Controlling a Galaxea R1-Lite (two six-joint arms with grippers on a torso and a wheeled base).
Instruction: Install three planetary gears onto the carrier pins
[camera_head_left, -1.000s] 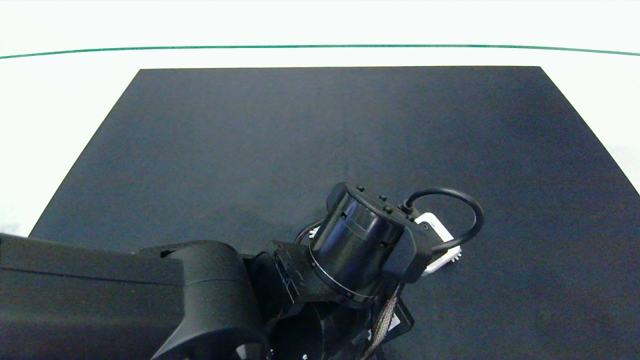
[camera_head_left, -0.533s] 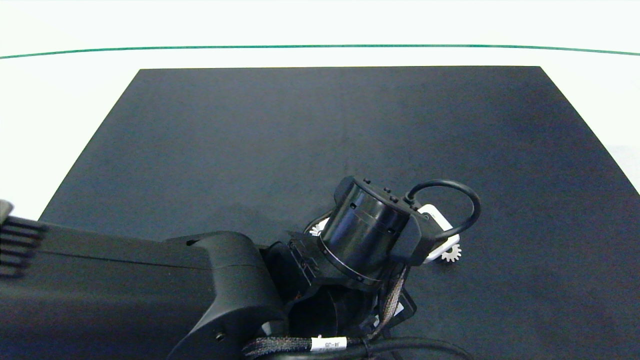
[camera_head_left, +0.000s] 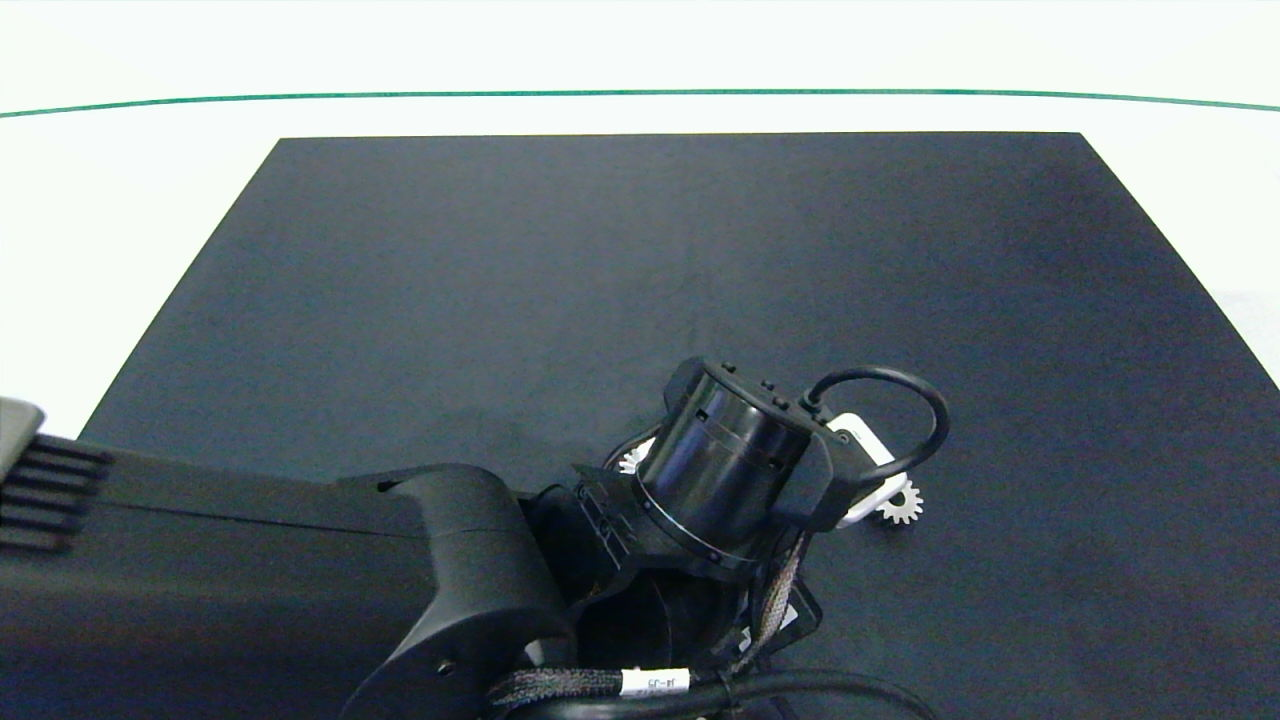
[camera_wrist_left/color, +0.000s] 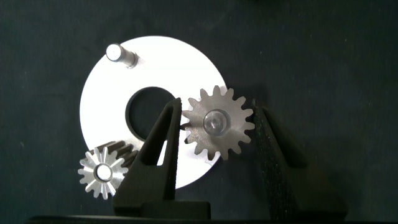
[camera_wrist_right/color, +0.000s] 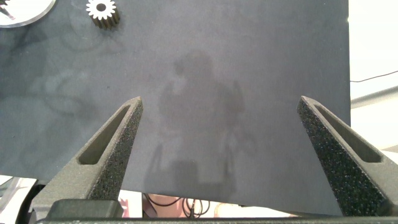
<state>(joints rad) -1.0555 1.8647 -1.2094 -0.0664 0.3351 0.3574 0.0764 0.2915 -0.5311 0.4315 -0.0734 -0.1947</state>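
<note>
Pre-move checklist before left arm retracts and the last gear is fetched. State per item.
1. Gear on pin between the left gripper fingers: looks seated, ok.
2. Jaws clear of that gear: one finger touching or just beside its teeth, cannot tell.
3. Second gear on its pin: ok.
4. Third pin bare: not ok.
5. Loose gear on mat beside disc: ok.
6. Right gripper open, over mat: ok.

Left gripper (camera_wrist_left/color: 214, 155) (jaws apart) downward.

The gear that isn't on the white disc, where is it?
The loose gear lies flat on the dark mat, on the right of the left arm's wrist in the head view, just off the white disc.
</note>
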